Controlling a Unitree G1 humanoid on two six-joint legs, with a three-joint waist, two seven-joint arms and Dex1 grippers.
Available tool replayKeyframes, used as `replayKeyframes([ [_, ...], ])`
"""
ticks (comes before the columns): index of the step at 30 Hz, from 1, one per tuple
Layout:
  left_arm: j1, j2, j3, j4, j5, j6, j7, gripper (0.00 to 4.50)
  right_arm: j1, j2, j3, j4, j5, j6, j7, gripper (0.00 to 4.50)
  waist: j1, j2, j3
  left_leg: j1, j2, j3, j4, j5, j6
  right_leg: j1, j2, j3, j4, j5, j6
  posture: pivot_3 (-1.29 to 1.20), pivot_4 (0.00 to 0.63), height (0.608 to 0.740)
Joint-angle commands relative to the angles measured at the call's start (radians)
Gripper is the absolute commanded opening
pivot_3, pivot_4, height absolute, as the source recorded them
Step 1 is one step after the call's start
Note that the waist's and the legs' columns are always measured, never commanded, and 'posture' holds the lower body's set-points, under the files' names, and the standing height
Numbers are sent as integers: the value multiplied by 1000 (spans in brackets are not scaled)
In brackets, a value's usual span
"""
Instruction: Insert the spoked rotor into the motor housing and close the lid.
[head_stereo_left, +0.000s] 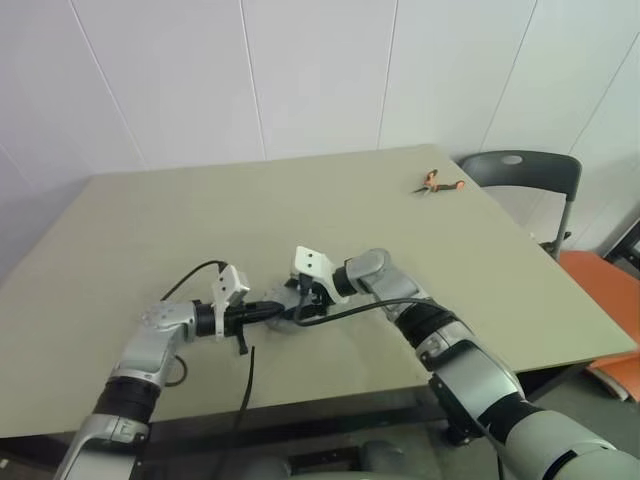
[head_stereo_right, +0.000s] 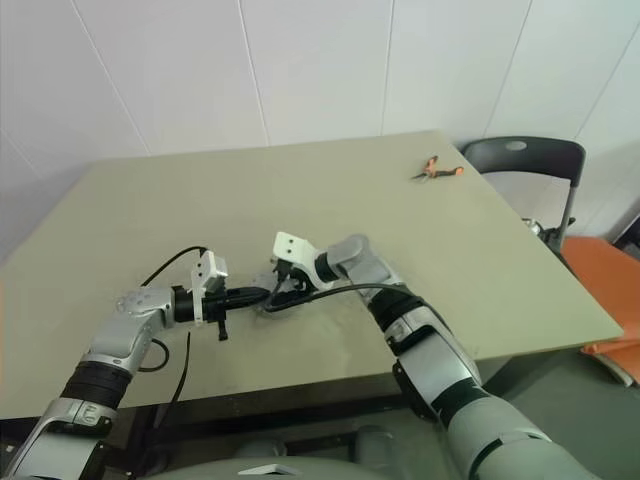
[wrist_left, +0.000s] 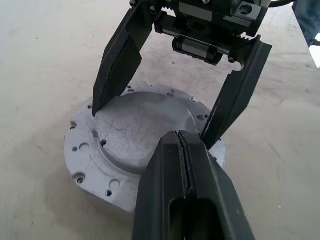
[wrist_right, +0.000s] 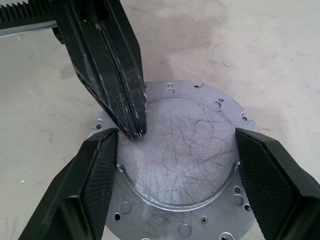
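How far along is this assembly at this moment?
Looks nearly done: a grey disc, apparently the lid, covers the motor housing; no rotor or windings show. In hand: right gripper straddles the raised centre, jaws open; shut left gripper presses on top. Left: confirm seating, withdraw.

1. This looks like a bare test room or lab, not a home.
2. Plain white panelled walls (head_stereo_left: 320, 70) stand behind a large beige table (head_stereo_left: 330, 210).
3. A grey folding chair (head_stereo_left: 525, 170) stands at the table's far right corner.
4. A pair of orange-handled pliers (head_stereo_left: 438, 184) lies near that corner.
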Motion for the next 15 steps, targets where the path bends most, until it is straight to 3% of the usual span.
replayKeyframes([
  [1,9,10,2,-26,-2,9,0,46,68,-68,73,65,-76,101,37,3213,0,0,0,-1,0,0,0,0,0,0,0,0,-1,0,1,0,0,740],
  [2,11,9,2,-28,-2,10,0,46,65,-67,64,55,-64,120,48,3213,0,0,0,-1,0,0,-1,0,0,0,-1,0,-2,0,1,0,0,740],
  [6,16,8,3,-32,-5,12,4,0,50,-67,34,5,-23,188,80,4476,1,-1,-1,-3,-6,0,-4,1,4,-1,-7,0,-3,-3,7,0,0,740],
  [15,37,2,2,-50,-11,15,17,0,16,-56,-71,-207,209,519,216,4476,14,-1,-1,-18,-7,-1,-3,1,5,-12,-8,-1,-2,-2,11,0,0,740],
])
